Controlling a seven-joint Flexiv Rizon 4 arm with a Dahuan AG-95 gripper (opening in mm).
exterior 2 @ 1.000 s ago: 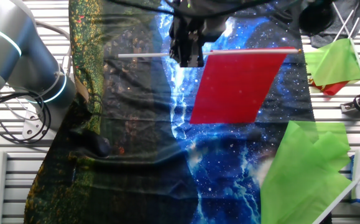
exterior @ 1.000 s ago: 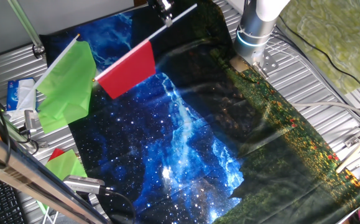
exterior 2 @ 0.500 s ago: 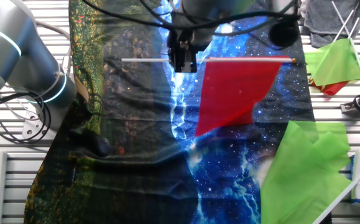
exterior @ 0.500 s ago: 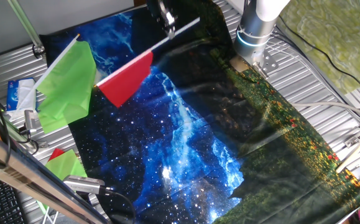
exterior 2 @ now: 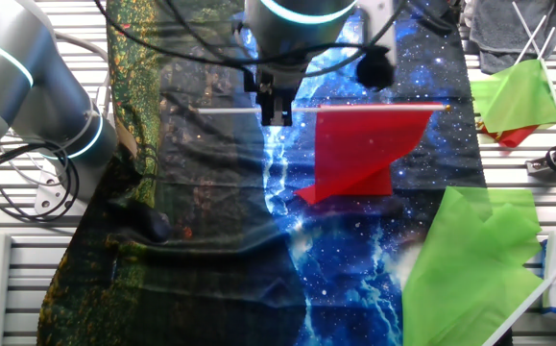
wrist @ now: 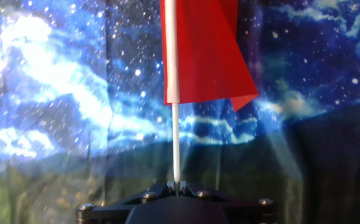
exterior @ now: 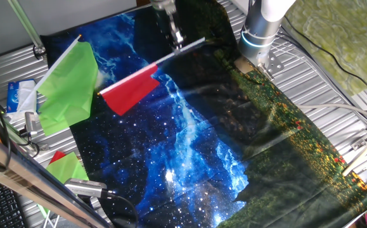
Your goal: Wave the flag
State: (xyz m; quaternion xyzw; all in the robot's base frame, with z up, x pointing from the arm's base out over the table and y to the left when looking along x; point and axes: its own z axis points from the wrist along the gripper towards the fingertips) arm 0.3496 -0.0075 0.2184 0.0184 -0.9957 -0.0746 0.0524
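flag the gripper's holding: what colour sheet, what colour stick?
The flag has a plain bright red sheet on a thin white stick. Clearest in the hand view.

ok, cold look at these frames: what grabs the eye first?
The bright red rectangular flag on its thin white stick, held below the sheet by the black two-finger gripper. Next, the starry blue galaxy-print cloth covering the table, and the larger light-green flag lying at its edge.

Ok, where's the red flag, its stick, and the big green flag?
red flag (exterior 2: pixel 359 154), other fixed view, middle of the sheet.
stick (wrist: pixel 176 143), hand view, bare part below the sheet.
big green flag (exterior: pixel 69 85), one fixed view, middle of the sheet.
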